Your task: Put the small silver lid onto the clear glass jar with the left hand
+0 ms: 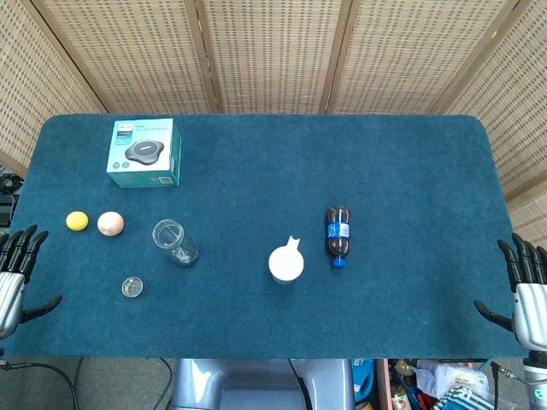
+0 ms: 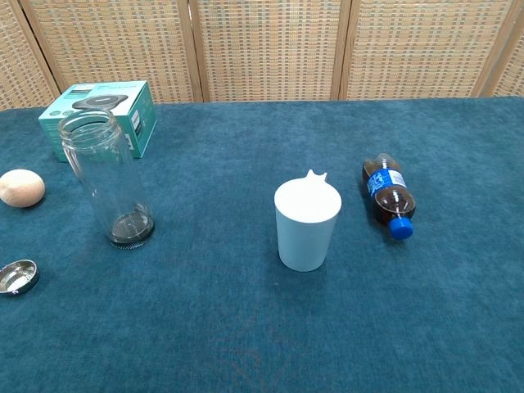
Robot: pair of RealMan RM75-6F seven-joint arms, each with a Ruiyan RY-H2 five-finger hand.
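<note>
I see the clear glass jar (image 2: 106, 176) standing upright and open-mouthed on the blue felt table (image 1: 256, 171), apparently empty, though its dark base makes that hard to confirm. The small silver lid (image 2: 18, 276), round and shiny, lies on the cloth near the jar, not touching it. A white plastic cup (image 2: 306, 223) stands near a cola bottle (image 2: 388, 196) lying on its side. My left hand (image 1: 15, 269) and right hand (image 1: 526, 290) hover above the table edges, fingers spread, holding nothing.
</note>
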